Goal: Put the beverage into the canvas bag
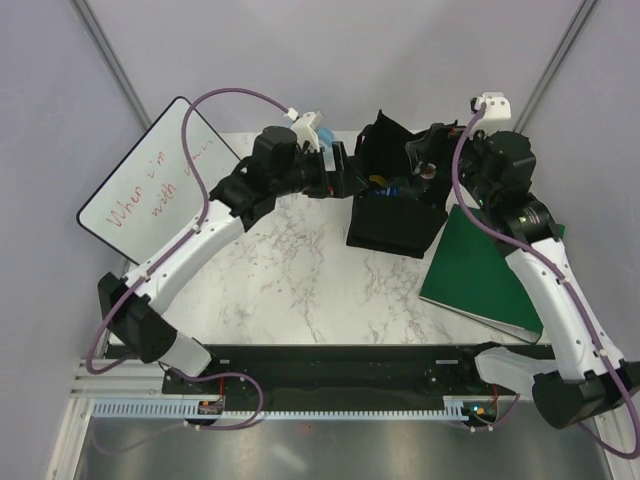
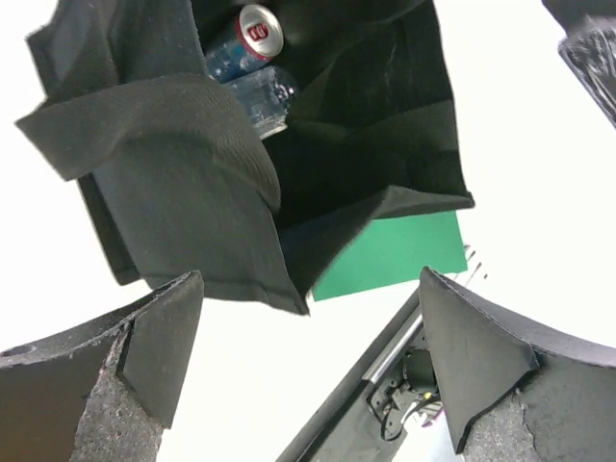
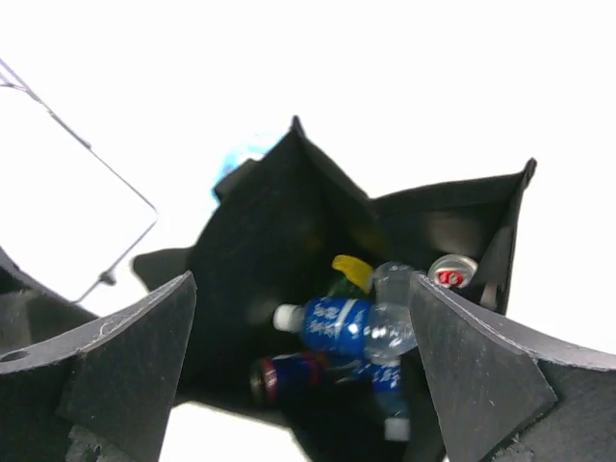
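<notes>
Whiteboard (image 1: 160, 180) leans well to the left of the canvas bag (image 1: 395, 225), out of the way of both arms.

Next comes the left gripper (image 2: 308, 279), just beside the bag's left wall and pointed at its mouth. Its fingers are spread wide with nothing between them. From its wrist view a folded flap of black fabric sits in front, and past it, inside the bag, a red-topped can (image 2: 258, 27) rests against a clear bottle (image 2: 265, 96).

The bag itself stands open-mouthed and somewhat slumped. No drink shows on the table outside it; which of the drinks inside is the one meant, I cannot tell.

Above the bag's right rim hangs the right gripper (image 3: 303, 279), also wide open and empty, looking down into the bag. Directly below and ahead of it a blue-label bottle (image 3: 337, 327) lies on its side, its long axis running roughly across from one finger to the other, cap toward the left finger. A dark can (image 3: 284, 377) lies beneath it.

The right gripper is the nearer to the drinks. Since they lie below it inside the walls, the placing looks done, and the likely next move is a straight lift clear of the rim and handles.

Green book (image 1: 480, 270) lies flat to the right of the bag, touching or just beside its base.
</notes>
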`<move>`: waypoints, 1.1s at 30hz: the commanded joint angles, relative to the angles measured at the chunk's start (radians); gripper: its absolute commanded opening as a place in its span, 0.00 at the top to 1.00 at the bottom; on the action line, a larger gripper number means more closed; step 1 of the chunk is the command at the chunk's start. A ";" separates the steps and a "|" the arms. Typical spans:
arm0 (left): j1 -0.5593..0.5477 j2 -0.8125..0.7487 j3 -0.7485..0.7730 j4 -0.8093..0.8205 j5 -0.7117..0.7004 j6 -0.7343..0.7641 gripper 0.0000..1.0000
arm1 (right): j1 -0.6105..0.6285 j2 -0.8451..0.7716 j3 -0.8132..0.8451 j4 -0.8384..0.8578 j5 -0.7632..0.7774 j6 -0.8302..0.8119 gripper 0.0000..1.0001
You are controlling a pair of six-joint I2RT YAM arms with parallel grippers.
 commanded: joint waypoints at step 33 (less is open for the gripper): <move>-0.003 -0.808 -0.281 -0.165 -0.139 0.166 0.00 | -0.001 -0.404 0.012 -0.385 -0.039 0.314 0.02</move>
